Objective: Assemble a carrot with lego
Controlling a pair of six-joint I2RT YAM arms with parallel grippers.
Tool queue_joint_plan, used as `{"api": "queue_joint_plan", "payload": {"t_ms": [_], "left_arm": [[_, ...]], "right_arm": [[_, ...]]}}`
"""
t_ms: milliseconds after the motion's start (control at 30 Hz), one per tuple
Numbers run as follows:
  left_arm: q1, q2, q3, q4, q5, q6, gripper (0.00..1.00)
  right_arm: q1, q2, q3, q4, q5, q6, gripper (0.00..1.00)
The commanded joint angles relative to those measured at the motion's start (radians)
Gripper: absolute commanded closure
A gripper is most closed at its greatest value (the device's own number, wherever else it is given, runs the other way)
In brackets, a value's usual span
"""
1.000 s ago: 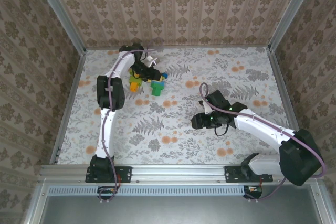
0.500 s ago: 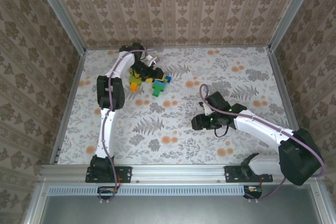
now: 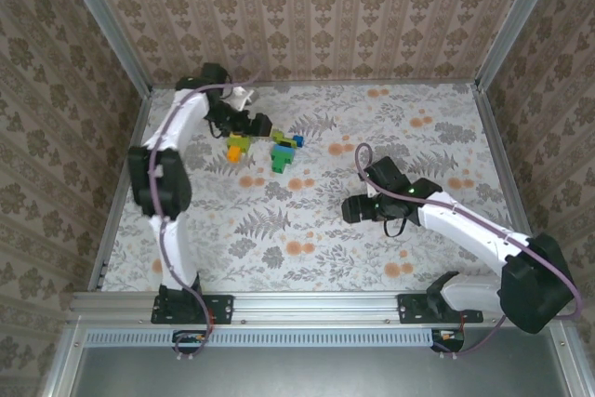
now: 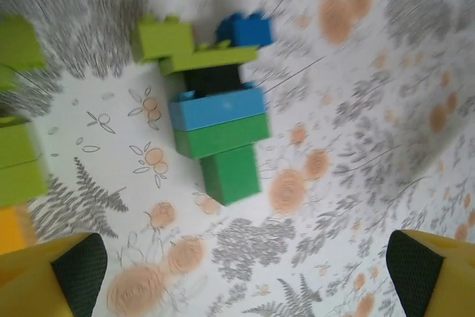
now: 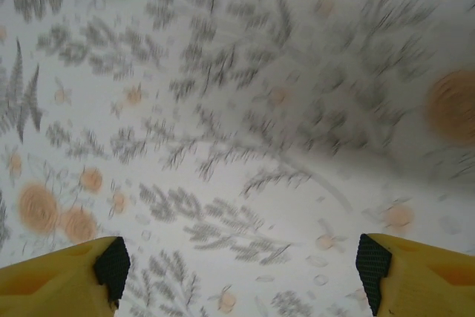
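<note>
A joined lego stack (image 4: 220, 125) lies flat on the floral table: light green and dark blue bricks at its far end, then black, light blue and dark green. In the top view this lego stack (image 3: 282, 152) lies right of a second lego clump (image 3: 238, 147) of light green on orange. Those light green bricks (image 4: 18, 161) and the orange one (image 4: 10, 229) show at the left wrist view's left edge. My left gripper (image 4: 245, 276) hangs open above the table near the stack, holding nothing; from above, the left gripper (image 3: 255, 125) is just behind the clumps. My right gripper (image 5: 242, 265) is open over bare cloth; from above, the right gripper (image 3: 352, 209) is mid-table.
The table (image 3: 390, 127) is covered by a cloth with grey fern and orange flower print. Patterned walls with metal corner posts close in the back and both sides. The right arm's cable (image 3: 358, 157) loops above its wrist.
The left arm has swung leftward and its gripper has drawn back from the bricks, leaving the joined stack lying on the table. The right gripper shifted slightly.
</note>
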Motion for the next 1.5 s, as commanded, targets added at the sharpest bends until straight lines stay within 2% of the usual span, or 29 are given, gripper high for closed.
{"api": "queue_joint_plan", "payload": {"t_ms": [0, 67, 167, 200, 300, 333, 367, 433, 533, 633, 700, 767, 800, 833, 933, 967, 1067, 1100, 1167, 1200, 1233, 1267, 1467], "left_arm": [[-0.022, -0.316, -0.156, 0.243, -0.023, -0.085, 0.0], [-0.019, -0.497, -0.312, 0.394, -0.064, -0.139, 0.0], [-0.012, -0.754, -0.609, 0.631, -0.292, -0.195, 0.0], [-0.008, -0.82, -0.705, 0.682, -0.399, -0.19, 0.0], [0.001, -0.95, -1.019, 0.895, -0.536, -0.06, 0.0], [0.002, -0.977, -1.121, 0.984, -0.589, -0.037, 0.0], [0.005, -0.992, -1.199, 1.057, -0.637, -0.039, 0.0], [0.012, -0.995, -1.343, 1.195, -0.711, -0.055, 0.0], [0.034, -0.945, -1.444, 1.309, -0.794, -0.072, 0.0], [0.047, -0.885, -1.54, 1.513, -0.874, -0.087, 0.0], [0.064, -0.853, -1.55, 1.58, -0.85, -0.097, 0.0], [0.075, -0.758, -1.55, 1.679, -0.885, -0.114, 0.0], [0.082, -0.71, -1.521, 1.695, -0.896, -0.112, 0.0], [0.082, -0.69, -1.484, 1.636, -0.883, -0.117, 0.0], [0.067, -0.631, -1.483, 1.736, -0.898, -0.045, 0.0], [0.064, -0.606, -1.505, 1.824, -0.911, -0.007, 0.0], [0.088, -0.469, -1.534, 2.048, -0.929, -0.006, 0.0], [0.092, -0.447, -1.517, 2.017, -0.874, -0.004, 0.0], [0.114, -0.395, -1.475, 1.995, -0.853, -0.012, 0.0], [0.13, -0.413, -1.459, 1.928, -0.821, -0.037, 0.0], [0.154, -0.427, -1.445, 1.871, -0.749, -0.049, 0.0], [0.172, -0.415, -1.445, 1.89, -0.708, -0.043, 0.0], [0.166, -0.422, -1.452, 1.893, -0.628, -0.007, 0.0]], "right_arm": [[-0.026, -0.049, 0.063, -0.02, 0.226, -0.047, 0.15], [-0.054, -0.06, 0.059, 0.039, 0.305, -0.067, 0.12], [-0.146, -0.056, -0.003, 0.199, 0.425, -0.114, 0.09], [-0.182, -0.052, -0.028, 0.237, 0.443, -0.134, 0.09], [-0.286, -0.058, -0.121, 0.37, 0.415, -0.146, 0.08], [-0.31, -0.061, -0.17, 0.475, 0.376, -0.182, 0.07], [-0.336, -0.063, -0.169, 0.477, 0.357, -0.175, 0.07], [-0.345, -0.063, -0.209, 0.611, 0.422, -0.249, 0.07], [-0.357, -0.04, -0.307, 0.847, 0.487, -0.35, 0.07], [-0.398, 0.031, -0.384, 1.053, 0.45, -0.375, 0.07], [-0.418, 0.064, -0.416, 1.162, 0.411, -0.378, 0.06], [-0.436, 0.078, -0.437, 1.246, 0.359, -0.377, 0.06], [-0.454, 0.097, -0.437, 1.279, 0.337, -0.372, 0.06], [-0.469, 0.11, -0.425, 1.275, 0.318, -0.361, 0.06], [-0.487, 0.217, -0.465, 1.461, 0.289, -0.365, 0.06], [-0.499, 0.26, -0.464, 1.496, 0.257, -0.363, 0.06], [-0.505, 0.304, -0.425, 1.453, 0.193, -0.381, 0.06], [-0.506, 0.298, -0.428, 1.451, 0.189, -0.381, 0.06], [-0.506, 0.299, -0.428, 1.452, 0.189, -0.383, 0.05], [-0.505, 0.304, -0.428, 1.459, 0.19, -0.384, 0.03], [-0.505, 0.3, -0.424, 1.447, 0.191, -0.382, 0.01], [-0.505, 0.303, -0.425, 1.452, 0.19, -0.383, 0.0], [-0.505, 0.302, -0.423, 1.448, 0.191, -0.383, 0.0]]}}
